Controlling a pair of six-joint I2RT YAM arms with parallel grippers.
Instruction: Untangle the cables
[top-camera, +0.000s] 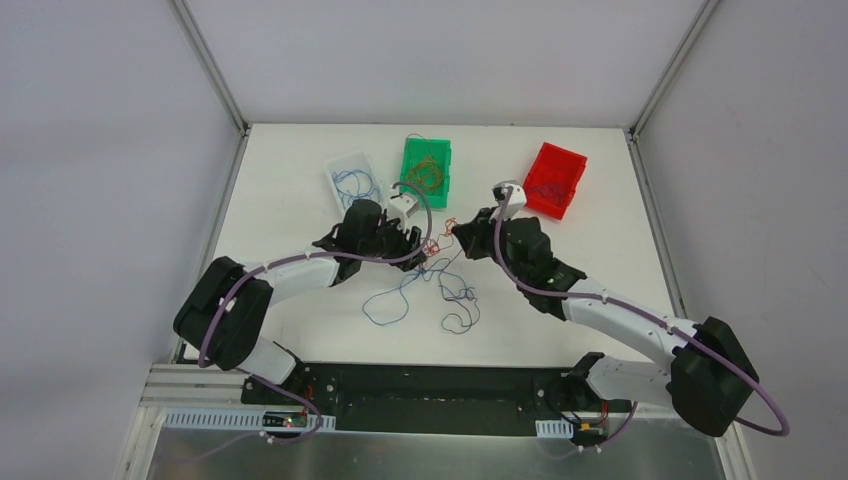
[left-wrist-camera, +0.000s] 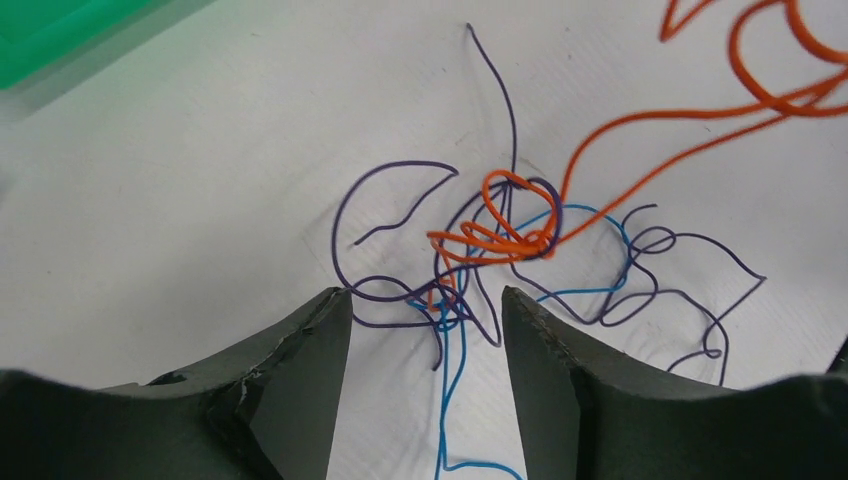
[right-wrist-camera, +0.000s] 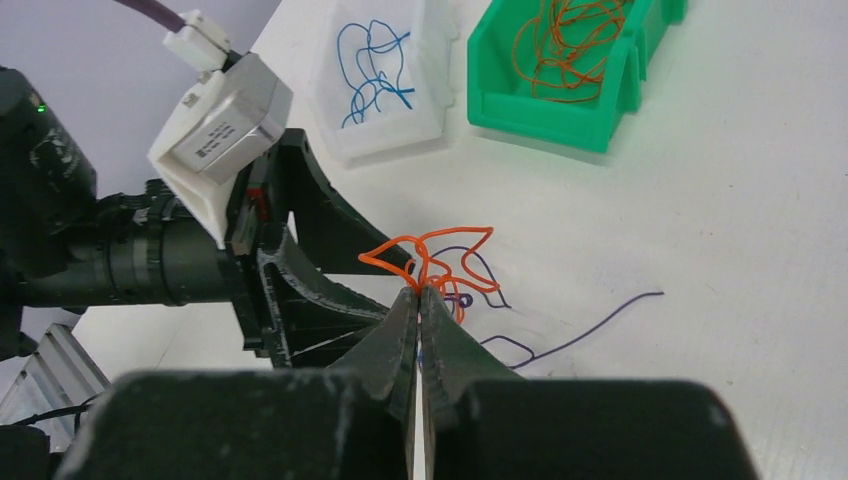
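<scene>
Green bin (right-wrist-camera: 545, 118) holds orange cables (right-wrist-camera: 566, 48).

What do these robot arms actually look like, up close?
Both the left arm and right arm are white tubes joined by chunky black joints, with a lilac hose looping along each. The left pincer and right pincer each have two dark, scuffed wedge-shaped fingers. A white labelled box sits by the left one.

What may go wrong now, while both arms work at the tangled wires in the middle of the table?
1. The right fingers pinch the orange wire, which loops through the knot; pulling may tighten it.
2. The left fingers stand apart around a blue strand and purple strands, so closing may catch several at once.
</scene>
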